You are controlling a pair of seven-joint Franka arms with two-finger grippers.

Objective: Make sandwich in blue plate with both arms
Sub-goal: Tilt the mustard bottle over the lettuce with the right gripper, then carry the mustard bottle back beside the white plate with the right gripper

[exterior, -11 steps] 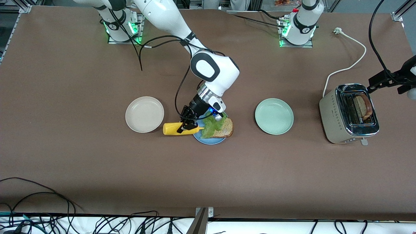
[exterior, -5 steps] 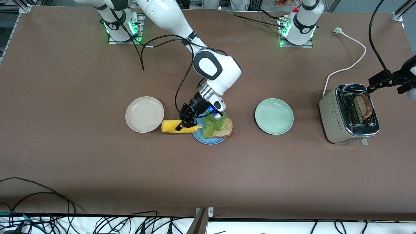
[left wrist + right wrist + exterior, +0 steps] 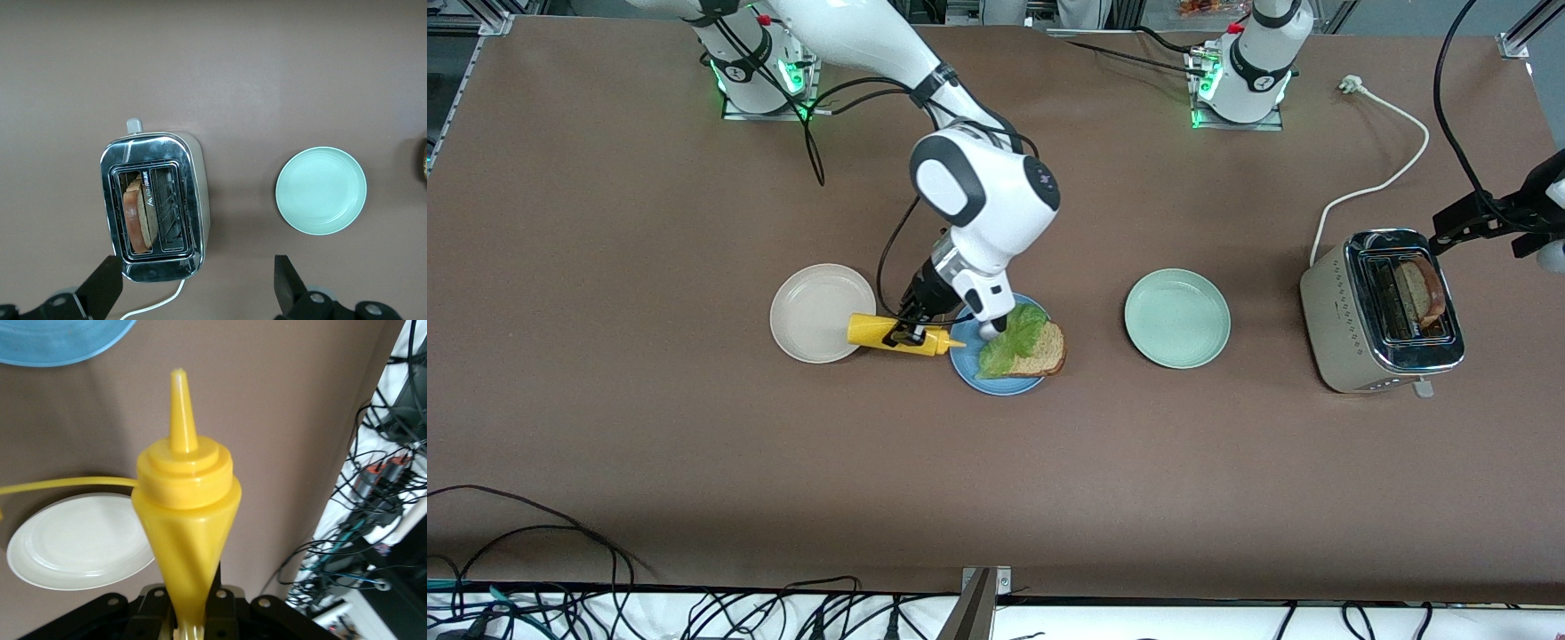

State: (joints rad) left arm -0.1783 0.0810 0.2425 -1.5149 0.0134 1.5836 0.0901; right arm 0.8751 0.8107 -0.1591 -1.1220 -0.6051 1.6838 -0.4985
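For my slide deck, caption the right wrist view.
Right gripper squeezing a yellow plastic squeeze bottle, nozzle aimed past a cream-white round plate.

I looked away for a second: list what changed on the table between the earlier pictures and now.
The right gripper, still shut on the yellow mustard bottle, swung it off the blue plate toward the cream plate; its nozzle now only reaches the blue rim. Unchanged: the lettuce-topped bread, green plate, toaster, and the left gripper waiting open over it.
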